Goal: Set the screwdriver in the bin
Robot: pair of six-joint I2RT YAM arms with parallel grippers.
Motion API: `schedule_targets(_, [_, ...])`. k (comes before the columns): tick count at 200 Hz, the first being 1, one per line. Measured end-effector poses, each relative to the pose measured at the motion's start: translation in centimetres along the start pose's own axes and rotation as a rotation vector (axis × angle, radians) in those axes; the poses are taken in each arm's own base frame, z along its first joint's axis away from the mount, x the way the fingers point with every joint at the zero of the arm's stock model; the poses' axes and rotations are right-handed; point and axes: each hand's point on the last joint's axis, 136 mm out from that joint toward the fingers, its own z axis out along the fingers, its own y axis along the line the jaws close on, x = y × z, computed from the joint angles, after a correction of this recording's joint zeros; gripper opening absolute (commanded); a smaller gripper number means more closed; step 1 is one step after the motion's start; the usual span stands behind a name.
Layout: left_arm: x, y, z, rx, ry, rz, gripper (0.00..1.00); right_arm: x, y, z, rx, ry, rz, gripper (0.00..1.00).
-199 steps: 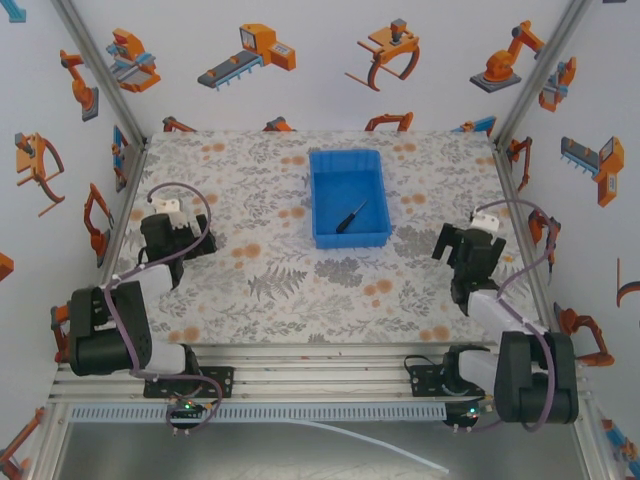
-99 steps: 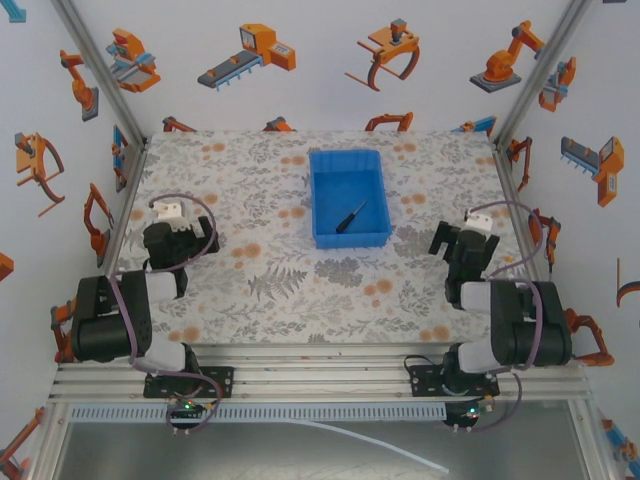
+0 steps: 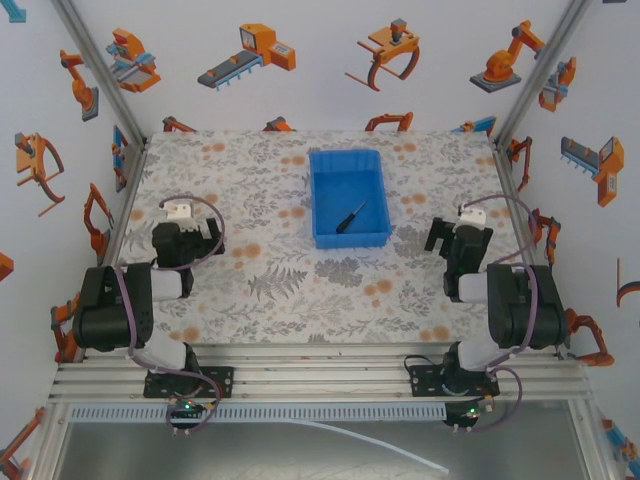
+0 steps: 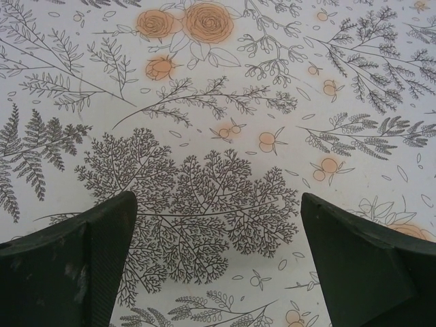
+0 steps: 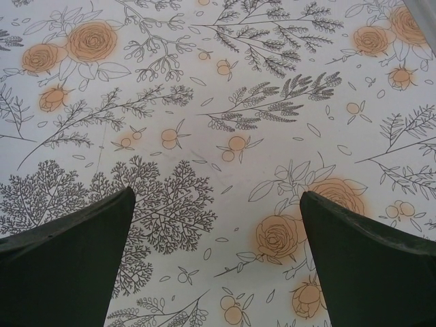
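Already the screwdriver (image 3: 350, 216) lies slanted on the floor of the bin (image 3: 320, 200), so the job looks done. The risk, I judge, is an arm swinging wide and knocking the bin. The left pincer (image 4: 218, 204) and right pincer (image 5: 216, 201) are both spread, holding nothing above the table (image 3: 280, 290). The bin sits ahead-right of the left pincer and ahead-left of the right pincer.

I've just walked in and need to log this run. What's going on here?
Nothing is being handled right now. The screwdriver lies diagonally on the floor of the blue bin. The left gripper and right gripper are both open and empty, facing the floral table cover on either side, each well apart from the bin. The job looks done.
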Motion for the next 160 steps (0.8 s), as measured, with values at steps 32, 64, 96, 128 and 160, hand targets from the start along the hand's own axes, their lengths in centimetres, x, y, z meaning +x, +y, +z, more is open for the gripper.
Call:
schedule_targets(32, [0.2,0.2,0.0,-0.015,0.006,0.005,0.97,0.0,0.2,0.0,-0.013,0.002,-0.007,0.99])
schedule_targets(64, [0.2,0.3,0.0,-0.021,0.006,0.006,0.97,0.0,0.8,0.1,-0.045,0.008,-0.017,0.99])
schedule_targets(96, [0.2,0.3,0.0,-0.022,0.006,0.006,0.97,0.0,1.1,0.1,-0.062,0.011,-0.024,0.99])
schedule_targets(128, [0.2,0.3,0.0,-0.023,0.006,0.006,0.97,0.1,1.1,0.1,-0.063,0.012,-0.026,0.99])
schedule_targets(160, [0.2,0.4,0.0,-0.024,0.006,0.006,0.97,0.1,1.1,0.1,-0.063,0.011,-0.027,0.99])
